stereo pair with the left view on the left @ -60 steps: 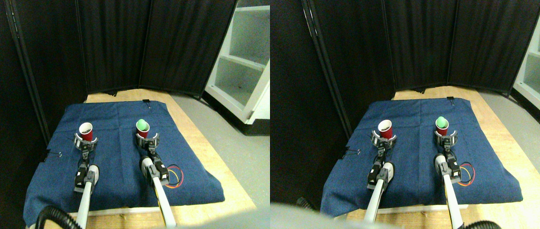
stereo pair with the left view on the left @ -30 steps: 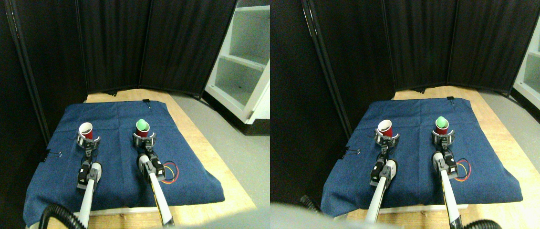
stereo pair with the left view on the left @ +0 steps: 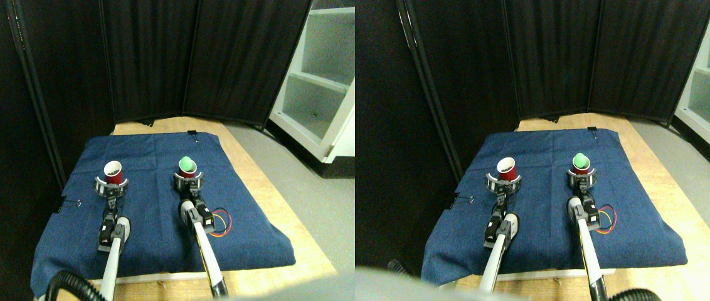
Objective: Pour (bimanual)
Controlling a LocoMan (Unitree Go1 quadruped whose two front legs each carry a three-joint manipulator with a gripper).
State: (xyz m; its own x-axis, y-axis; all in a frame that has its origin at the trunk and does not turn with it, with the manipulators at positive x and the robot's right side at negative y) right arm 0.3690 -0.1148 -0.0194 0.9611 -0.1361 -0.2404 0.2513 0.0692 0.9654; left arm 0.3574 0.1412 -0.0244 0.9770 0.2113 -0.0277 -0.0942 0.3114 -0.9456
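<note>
Two red cups stand upright on the blue cloth (stereo pair with the left view on the left: 154, 150). The left cup (stereo pair with the left view on the left: 113, 171) has a white rim and something dark inside. The right cup (stereo pair with the left view on the left: 187, 167) shows a green inside. My left gripper (stereo pair with the left view on the left: 110, 186) rings the base of the left cup, its grey curved jaws open around the cup's sides. My right gripper (stereo pair with the left view on the left: 189, 180) wraps the base of the right cup in the same way. Both cups rest on the cloth.
The cloth covers a wooden board (stereo pair with the left view on the left: 267, 188) and is held by a black clip (stereo pair with the left view on the left: 192, 133) at the back and another clip (stereo pair with the left view on the left: 70, 202) at the left. Red and yellow wires (stereo pair with the left view on the left: 223, 222) loop beside my right arm. Black curtains (stereo pair with the left view on the left: 204, 56) stand behind, and a white shelf (stereo pair with the left view on the left: 320, 81) stands at the right.
Both grippers have stayed around the cups' bases. The right arm has shifted slightly left. The cups have stayed in place.
</note>
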